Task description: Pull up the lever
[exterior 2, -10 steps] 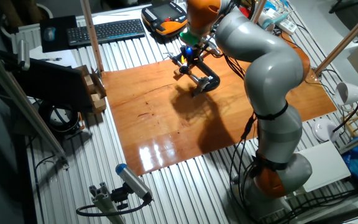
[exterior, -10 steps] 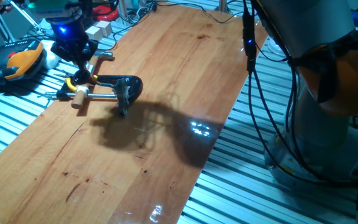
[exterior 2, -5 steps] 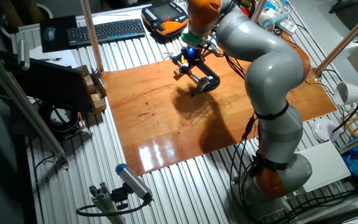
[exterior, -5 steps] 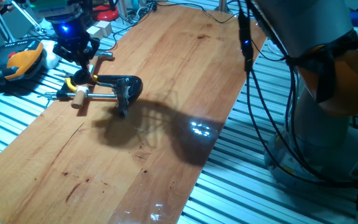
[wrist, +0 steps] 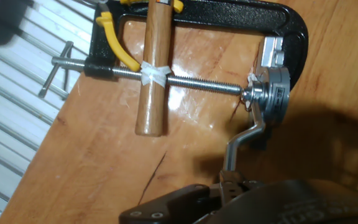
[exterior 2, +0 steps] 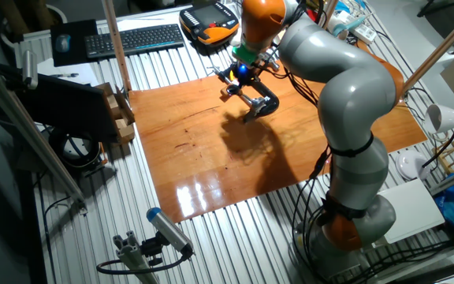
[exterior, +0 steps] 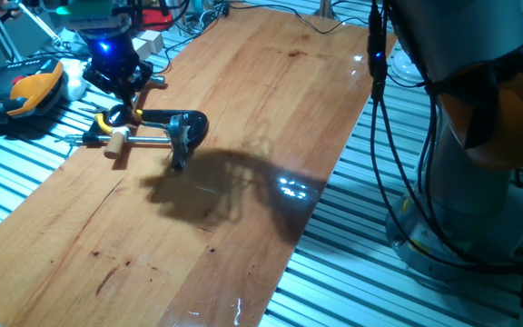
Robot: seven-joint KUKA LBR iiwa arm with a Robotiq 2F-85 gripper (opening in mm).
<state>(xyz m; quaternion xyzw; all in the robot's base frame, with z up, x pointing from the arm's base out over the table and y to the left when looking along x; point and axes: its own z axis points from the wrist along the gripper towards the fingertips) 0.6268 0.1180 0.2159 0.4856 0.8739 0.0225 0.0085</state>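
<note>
— What did you have around the wooden board (exterior: 243, 100) that wasn't part of the job?

— You had an orange and black pendant (exterior: 27, 91) lying on the slatted metal table (exterior: 407, 291) to the board's left. In the other fixed view, you had a black keyboard (exterior 2: 128, 38) at the far left and a white lamp (exterior 2: 441, 118) off to the right.

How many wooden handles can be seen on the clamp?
1. The wooden handle lies across the clamp's threaded rod, taped to it, between the black frame and the lever. Its upper end is out of view.
</note>
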